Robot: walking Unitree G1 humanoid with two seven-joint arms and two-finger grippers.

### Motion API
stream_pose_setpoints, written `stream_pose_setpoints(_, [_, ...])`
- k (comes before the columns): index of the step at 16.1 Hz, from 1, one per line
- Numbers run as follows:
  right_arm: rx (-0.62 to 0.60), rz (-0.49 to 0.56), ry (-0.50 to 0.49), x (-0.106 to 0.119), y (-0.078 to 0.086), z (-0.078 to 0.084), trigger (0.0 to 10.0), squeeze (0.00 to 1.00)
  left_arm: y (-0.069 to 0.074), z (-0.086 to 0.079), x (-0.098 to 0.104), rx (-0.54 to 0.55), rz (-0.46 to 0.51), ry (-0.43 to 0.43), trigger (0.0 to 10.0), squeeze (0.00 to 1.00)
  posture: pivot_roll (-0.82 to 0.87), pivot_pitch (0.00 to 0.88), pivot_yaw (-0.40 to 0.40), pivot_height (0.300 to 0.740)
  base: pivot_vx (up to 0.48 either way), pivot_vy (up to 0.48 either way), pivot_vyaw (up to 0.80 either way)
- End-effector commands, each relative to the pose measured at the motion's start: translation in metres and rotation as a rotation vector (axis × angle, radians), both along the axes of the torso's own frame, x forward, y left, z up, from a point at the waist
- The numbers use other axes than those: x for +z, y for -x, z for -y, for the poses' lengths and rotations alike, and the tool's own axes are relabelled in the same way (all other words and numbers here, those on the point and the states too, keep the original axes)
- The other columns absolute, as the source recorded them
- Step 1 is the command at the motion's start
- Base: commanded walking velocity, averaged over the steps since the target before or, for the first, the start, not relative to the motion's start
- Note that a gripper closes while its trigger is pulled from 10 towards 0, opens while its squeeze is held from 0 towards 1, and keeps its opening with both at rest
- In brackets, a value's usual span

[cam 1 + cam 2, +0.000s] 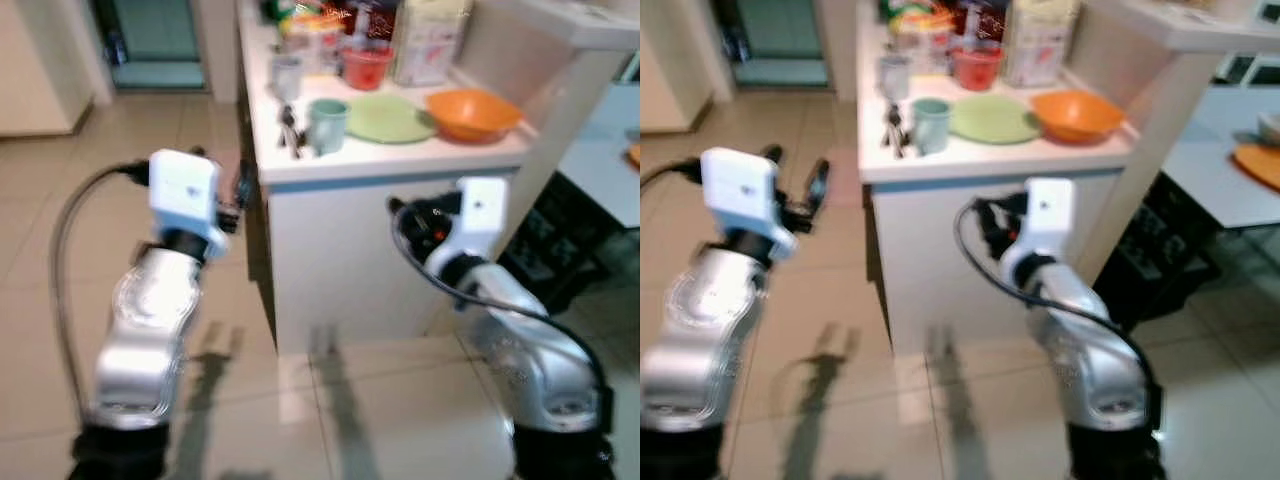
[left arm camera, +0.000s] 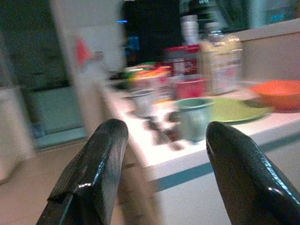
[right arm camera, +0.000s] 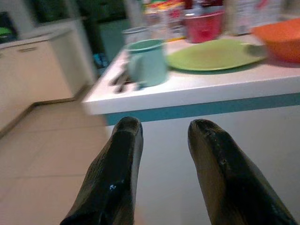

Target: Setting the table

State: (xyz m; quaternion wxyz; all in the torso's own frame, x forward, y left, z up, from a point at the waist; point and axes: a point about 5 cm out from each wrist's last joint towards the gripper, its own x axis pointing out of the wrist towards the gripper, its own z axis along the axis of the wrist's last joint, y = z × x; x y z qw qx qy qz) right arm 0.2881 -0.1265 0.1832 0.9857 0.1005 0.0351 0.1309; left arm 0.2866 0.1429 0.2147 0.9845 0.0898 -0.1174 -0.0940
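The robot stands short of a white bench (image 1: pixel 400 160) that carries the tableware: a pale green mug (image 1: pixel 327 125) near the front edge, a flat green plate (image 1: pixel 388 118) at its 3 o'clock, and an orange bowl (image 1: pixel 472 113) further round at 3 o'clock, by the corner. Dark cutlery (image 1: pixel 289 130) lies at the mug's 9 o'clock, and a red cup (image 1: pixel 365 66) sits at the plate's 12 o'clock among bottles and packets.

The left pincer (image 2: pixel 161 154) is raised in front of the bench's near corner, fingers spread wide and empty. The right pincer (image 3: pixel 161 136) hangs below the bench edge, facing the white front panel, its fingers parted and holding nothing.

By my judgement the mug is stiff, glazed and fairly slippery, likely breakable; clamping across its body or its rim wall looks safest. The plate lies flat, so only its rim offers a hold, and it may slide. The bowl seems light, best pinched at the rim.

The right wrist view shows the blue strip under the bench top and the cutlery tucked beside the mug; the head views show the floor tiles and both silver arms.
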Motion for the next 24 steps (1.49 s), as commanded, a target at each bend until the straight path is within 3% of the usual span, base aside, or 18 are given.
stream_pose_setpoints(1, [0.001, 0.015, 0.000, 0.004, -0.001, -0.002, 10.0, 0.00, -0.001, -0.006, 0.000, 0.021, -0.001, -0.010, 10.0, 0.00, 0.02, 0.000, -0.030, 0.740, 0.431, 0.000, 0.00])
stream_pose_setpoints(5, [0.010, 0.022, 0.003, 0.005, -0.001, -0.003, 10.0, 0.00, -0.001, -0.006, 0.000, 0.028, -0.001, -0.006, 10.0, 0.00, 0.02, 0.000, -0.035, 0.740, 0.435, 0.000, 0.00])
stream_pose_setpoints(9, [0.056, 0.058, 0.086, 0.010, -0.002, -0.009, 10.0, 0.00, -0.001, -0.010, 0.001, 0.044, 0.000, -0.008, 10.0, 0.00, 0.02, 0.000, -0.038, 0.740, 0.440, 0.000, 0.60])
stream_pose_setpoints(11, [0.038, 0.080, 0.003, 0.015, -0.001, -0.007, 10.0, 0.00, -0.001, -0.011, 0.000, 0.047, -0.001, -0.009, 10.0, 0.00, 0.02, 0.000, -0.036, 0.740, 0.439, 0.000, 0.40])
stream_pose_setpoints(15, [0.014, 0.098, -0.009, 0.017, -0.001, -0.003, 10.0, 0.00, -0.002, -0.010, 0.000, 0.043, -0.001, -0.011, 10.0, 0.00, 0.02, 0.000, -0.040, 0.740, 0.441, 0.000, 0.00])
stream_pose_setpoints(20, [0.017, 0.166, -0.090, 0.040, -0.002, 0.000, 10.0, 0.00, -0.002, -0.011, 0.000, 0.038, 0.001, -0.014, 10.0, 0.00, 0.02, 0.000, -0.038, 0.740, 0.442, 0.000, -0.48])
stream_pose_setpoints(24, [-0.019, 0.149, -0.075, 0.052, -0.005, 0.010, 10.0, 0.00, 0.000, -0.011, 0.002, -0.006, -0.018, -0.033, 10.0, 0.00, 0.02, 0.000, -0.033, 0.740, 0.217, 0.000, 0.00])
